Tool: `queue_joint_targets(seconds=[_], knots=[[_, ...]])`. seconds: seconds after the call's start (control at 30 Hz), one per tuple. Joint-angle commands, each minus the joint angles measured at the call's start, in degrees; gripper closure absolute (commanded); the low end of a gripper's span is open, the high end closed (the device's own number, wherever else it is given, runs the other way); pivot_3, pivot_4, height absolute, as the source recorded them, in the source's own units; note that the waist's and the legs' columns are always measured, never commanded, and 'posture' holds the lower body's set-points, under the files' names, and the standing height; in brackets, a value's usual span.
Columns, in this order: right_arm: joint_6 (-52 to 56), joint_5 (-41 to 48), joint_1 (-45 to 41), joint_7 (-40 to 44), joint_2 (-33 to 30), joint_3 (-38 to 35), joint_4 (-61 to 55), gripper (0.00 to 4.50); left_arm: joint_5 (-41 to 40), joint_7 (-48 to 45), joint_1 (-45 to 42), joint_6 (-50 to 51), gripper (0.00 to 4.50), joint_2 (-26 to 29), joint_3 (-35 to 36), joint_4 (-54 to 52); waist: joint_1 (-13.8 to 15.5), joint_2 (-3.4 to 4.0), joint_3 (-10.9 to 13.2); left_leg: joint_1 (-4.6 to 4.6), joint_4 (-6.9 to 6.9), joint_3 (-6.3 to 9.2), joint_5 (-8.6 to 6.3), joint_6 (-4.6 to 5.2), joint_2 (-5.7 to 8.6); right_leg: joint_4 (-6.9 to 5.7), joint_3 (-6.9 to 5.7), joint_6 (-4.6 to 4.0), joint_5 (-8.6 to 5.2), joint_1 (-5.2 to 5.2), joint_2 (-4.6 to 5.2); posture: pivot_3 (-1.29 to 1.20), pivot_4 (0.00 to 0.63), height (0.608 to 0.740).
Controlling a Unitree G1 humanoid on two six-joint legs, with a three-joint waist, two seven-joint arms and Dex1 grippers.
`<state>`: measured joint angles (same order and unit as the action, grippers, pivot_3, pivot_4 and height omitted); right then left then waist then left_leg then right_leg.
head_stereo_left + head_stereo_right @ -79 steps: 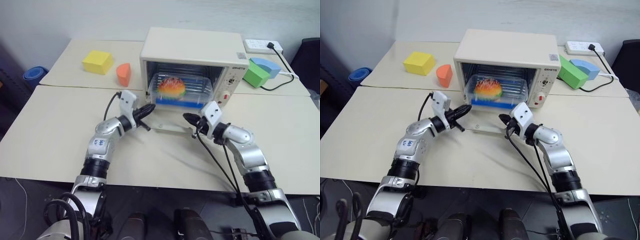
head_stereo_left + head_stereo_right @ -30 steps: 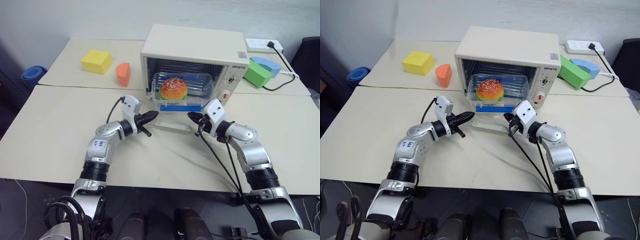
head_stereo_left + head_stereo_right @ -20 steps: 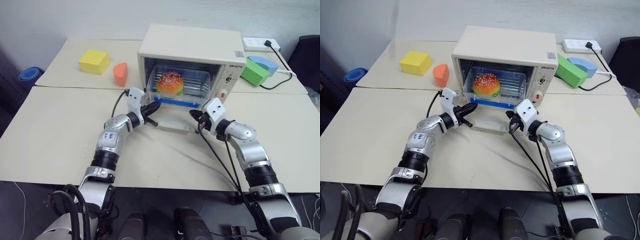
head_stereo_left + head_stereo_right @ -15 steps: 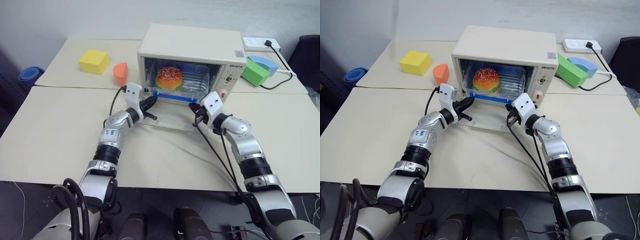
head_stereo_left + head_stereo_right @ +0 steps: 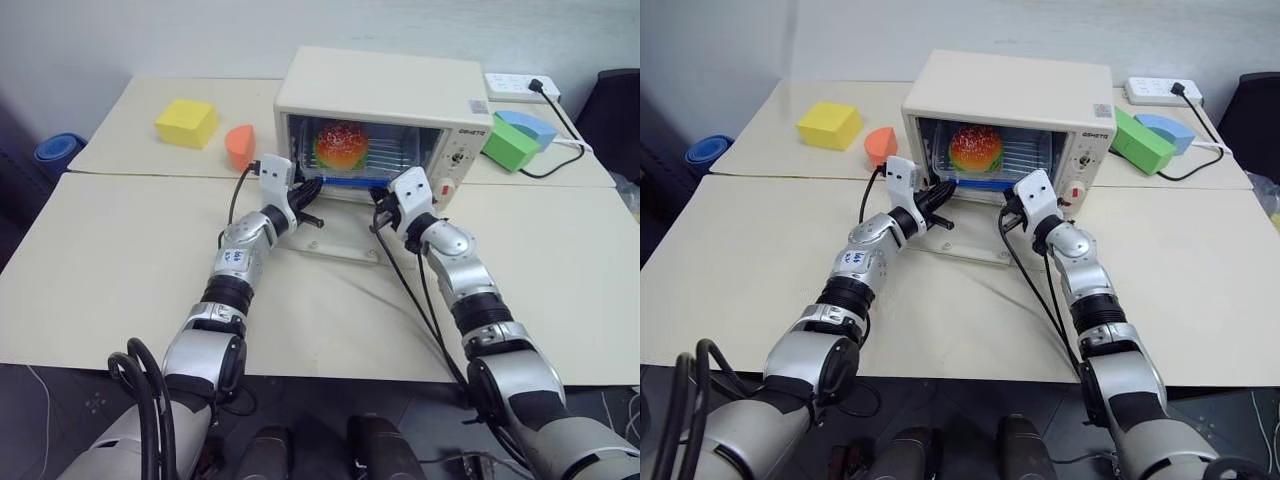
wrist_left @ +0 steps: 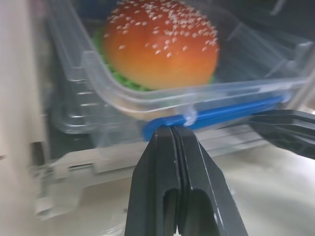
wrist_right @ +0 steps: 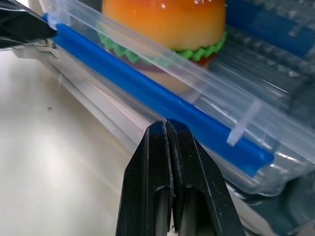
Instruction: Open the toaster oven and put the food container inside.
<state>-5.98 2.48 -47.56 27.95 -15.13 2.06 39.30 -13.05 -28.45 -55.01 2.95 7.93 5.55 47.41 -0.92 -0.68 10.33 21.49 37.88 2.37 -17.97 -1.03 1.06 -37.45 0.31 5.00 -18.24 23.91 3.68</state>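
Pincers left [image 6: 173, 129] and right [image 7: 166, 124], both pressed together, meet food container [image 5: 345, 165] inside toaster oven [image 5: 380, 90].

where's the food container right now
The food container sits inside the open toaster oven, centre back of the head views, between both shut end effectors.

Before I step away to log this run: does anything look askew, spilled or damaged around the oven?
Nothing stands out. The toaster oven sits square with its glass door dropped flat. The food container rests level in the opening, no lid on, burger intact. The left gripper and right gripper, both shut, sit at its blue front clip.
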Motion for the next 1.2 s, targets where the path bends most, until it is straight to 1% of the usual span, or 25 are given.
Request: queue_joint_targets(seconds=[0.03,0.2,0.33,0.37,0.4,0.47,0.53,0.57,0.63,0.7,0.77,0.83,0.93,1.03,1.2], knots=[[7.2,4.2,4.2,5.9,-1.4,-0.3,-11.8,4.50,-2.1,-4.8,3.9,6.3,3.94,4.1,0.1,-11.4,-0.6,0.00,0.0,0.00,-0.03,0.01,0.00,0.00,-0.01,0.00,0.00,0.00,0.00,0.01,0.00,0.00,0.150,0.740],[17.3,7.6,10.6,10.2,-4.5,-0.6,-25.7,4.50,-4.0,-8.8,10.8,15.0,2.48,10.9,0.6,-24.3,-0.8,0.01,0.0,0.01,-0.02,0.02,0.00,-0.01,-0.03,-0.01,0.03,0.00,0.00,0.03,-0.01,0.00,0.150,0.740],[20.6,10.4,14.0,13.8,-8.3,-1.9,-33.2,4.50,-7.0,-14.4,15.3,19.4,1.26,16.9,2.0,-31.0,-0.6,0.01,0.0,0.01,0.01,0.05,-0.01,-0.02,-0.03,-0.01,0.02,0.00,0.00,0.03,0.00,0.00,0.150,0.740],[20.6,11.0,15.0,15.2,-10.3,-2.8,-34.5,4.50,-7.7,-17.0,16.8,19.6,0.87,19.4,2.6,-31.9,-0.6,0.01,0.0,0.01,0.01,0.05,-0.01,-0.01,-0.02,0.00,0.02,0.00,0.00,0.01,0.00,0.00,0.150,0.740],[20.6,11.4,15.9,16.3,-12.3,-3.6,-35.5,4.50,-8.8,-20.2,18.4,19.8,0.70,21.8,3.1,-33.1,-0.6,0.01,0.0,0.01,0.01,0.06,-0.01,-0.01,-0.02,0.01,0.01,0.00,0.00,0.01,0.01,0.00,0.150,0.740],[19.7,12.0,17.7,18.4,-16.3,-5.6,-35.9,4.50,-10.9,-28.1,22.2,17.6,0.05,26.5,4.0,-35.6,-0.6,0.02,0.0,0.00,-0.02,0.06,-0.02,0.00,-0.02,0.03,0.01,-0.01,0.00,0.01,0.02,0.00,0.150,0.740],[18.6,11.8,19.0,20.0,-19.9,-7.1,-33.9,4.50,-12.4,-35.9,25.8,13.3,0.02,30.6,4.9,-37.2,-0.6,0.03,0.0,0.00,-0.13,0.05,-0.03,0.01,-0.02,0.15,0.02,-0.01,-0.01,0.00,0.04,0.00,0.150,0.740],[17.2,11.2,19.5,20.9,-21.5,-7.4,-32.1,4.50,-13.4,-39.2,27.1,12.0,0.02,32.2,5.4,-37.3,-0.6,0.03,0.0,0.00,-0.16,0.05,-0.04,0.02,-0.02,0.41,0.01,-0.03,-0.01,0.00,0.06,0.00,0.150,0.740],[14.2,10.1,19.8,22.5,-23.4,-7.3,-27.8,4.50,-14.7,-42.3,29.0,11.4,0.02,34.0,6.1,-38.2,-0.6,0.04,0.0,-0.01,-0.18,0.04,-0.04,0.04,-0.02,0.56,0.00,-0.03,-0.02,-0.04,0.09,0.00,0.150,0.740],[7.6,7.7,19.4,25.4,-23.8,-5.3,-19.6,4.50,-16.4,-44.7,30.5,13.5,0.02,35.5,6.0,-40.4,-0.6,0.04,0.0,-0.12,-0.17,0.05,-0.06,0.07,-0.04,0.60,-0.01,-0.03,-0.02,-0.19,0.09,0.00,0.150,0.740],[2.8,6.7,18.2,26.9,-22.3,-4.2,-13.2,4.50,-17.5,-45.4,30.7,15.1,0.02,35.9,5.9,-41.2,-0.6,0.04,0.0,-0.29,-0.18,0.05,-0.17,0.27,-0.06,0.61,-0.01,-0.03,-0.02,-0.36,0.08,0.00,0.150,0.740],[-0.7,6.5,16.9,28.2,-20.4,-3.4,-8.5,4.50,-17.3,-44.3,29.9,14.8,0.02,35.0,5.8,-41.1,-0.7,0.05,0.0,-0.28,-0.18,0.03,-0.16,0.28,-0.06,0.57,0.00,-0.03,-0.02,-0.34,0.08,0.00,0.150,0.740],[-4.9,7.1,16.0,31.5,-17.4,-2.3,-4.3,4.50,-17.1,-43.0,28.9,14.5,0.02,33.6,5.5,-41.0,-0.9,0.06,0.0,-0.26,-0.17,-0.01,-0.11,0.19,-0.07,0.52,0.02,-0.03,-0.02,-0.27,0.04,0.00,0.150,0.740],[-6.6,8.3,15.9,33.2,-14.7,-2.3,-3.5,4.50,-17.8,-41.4,28.4,15.2,0.02,32.2,6.2,-41.5,-1.0,0.06,0.0,-0.27,-0.16,-0.06,-0.08,0.08,-0.21,0.51,0.02,-0.03,-0.01,-0.27,-0.11,0.00,0.150,0.740],[-2.8,15.5,16.8,33.5,-11.7,-6.3,-9.9,4.50,-19.3,-38.9,28.6,17.2,0.02,31.9,8.0,-42.3,-0.8,0.06,0.0,-0.24,-0.14,-0.04,-0.08,0.06,-0.22,0.46,0.02,-0.03,-0.01,-0.25,-0.09,0.00,0.150,0.740]])
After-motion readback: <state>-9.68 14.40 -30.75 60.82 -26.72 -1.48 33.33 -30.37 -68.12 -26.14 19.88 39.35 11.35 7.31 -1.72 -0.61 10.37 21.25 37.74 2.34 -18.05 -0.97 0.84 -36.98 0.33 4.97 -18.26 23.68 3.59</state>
